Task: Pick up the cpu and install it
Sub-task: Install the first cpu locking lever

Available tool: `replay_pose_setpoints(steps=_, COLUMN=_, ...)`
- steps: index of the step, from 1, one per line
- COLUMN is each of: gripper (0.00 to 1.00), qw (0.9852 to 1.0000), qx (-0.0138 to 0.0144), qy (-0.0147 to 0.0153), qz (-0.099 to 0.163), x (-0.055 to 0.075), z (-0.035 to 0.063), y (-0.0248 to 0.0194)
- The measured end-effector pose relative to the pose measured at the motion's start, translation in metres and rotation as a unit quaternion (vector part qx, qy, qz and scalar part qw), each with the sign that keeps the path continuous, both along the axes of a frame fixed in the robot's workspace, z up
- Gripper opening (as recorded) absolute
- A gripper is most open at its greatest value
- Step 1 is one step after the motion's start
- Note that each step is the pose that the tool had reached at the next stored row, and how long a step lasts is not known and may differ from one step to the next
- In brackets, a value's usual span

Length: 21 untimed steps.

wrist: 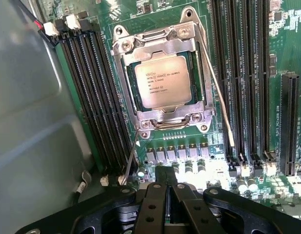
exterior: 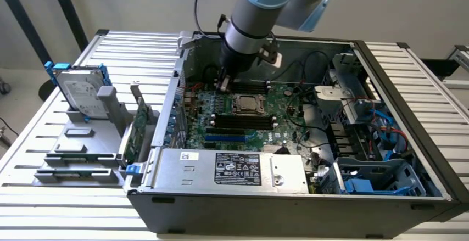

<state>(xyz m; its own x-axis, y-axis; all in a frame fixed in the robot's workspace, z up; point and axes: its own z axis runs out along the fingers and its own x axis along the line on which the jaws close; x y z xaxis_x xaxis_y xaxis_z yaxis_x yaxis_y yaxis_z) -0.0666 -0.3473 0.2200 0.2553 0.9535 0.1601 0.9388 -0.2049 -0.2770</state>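
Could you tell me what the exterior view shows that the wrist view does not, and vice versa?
Exterior view: the hard drive and green card standing in a grey rack outside the case, and the power supply. Wrist view: the print on the cpu and the socket's wire levers. Both: the cpu seated in its socket, memory slots, the hand close by.

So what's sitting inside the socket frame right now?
The cpu lies inside the metal socket frame, its printed silver top showing through the opening. The frame borders it on all sides; the socket contacts under it are covered.
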Motion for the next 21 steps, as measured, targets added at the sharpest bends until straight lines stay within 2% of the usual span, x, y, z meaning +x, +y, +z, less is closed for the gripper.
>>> replay_pose_setpoints(steps=4, gripper=0.11, qw=0.9998, qx=0.0010, qy=0.0001, qz=-0.020, x=-0.002, z=0.0001, y=0.0000)
replay_pose_setpoints(steps=7, gripper=0.11, qw=0.9995, qx=0.0034, qy=0.0000, qz=-0.032, x=-0.003, z=0.0006, y=0.0000)
replay_pose_setpoints(steps=10, gripper=0.11, qw=0.9991, qx=0.0077, qy=0.0002, qz=-0.043, x=-0.004, z=0.0021, y=0.0000)
replay_pose_setpoints(steps=18, gripper=0.11, qw=0.9979, qx=0.0232, qy=0.0015, qz=-0.060, x=-0.007, z=0.0098, y=-0.0004)
replay_pose_setpoints(steps=21, gripper=0.11, qw=0.9975, qx=0.0268, qy=0.0019, qz=-0.065, x=-0.009, z=0.0125, y=-0.0007)
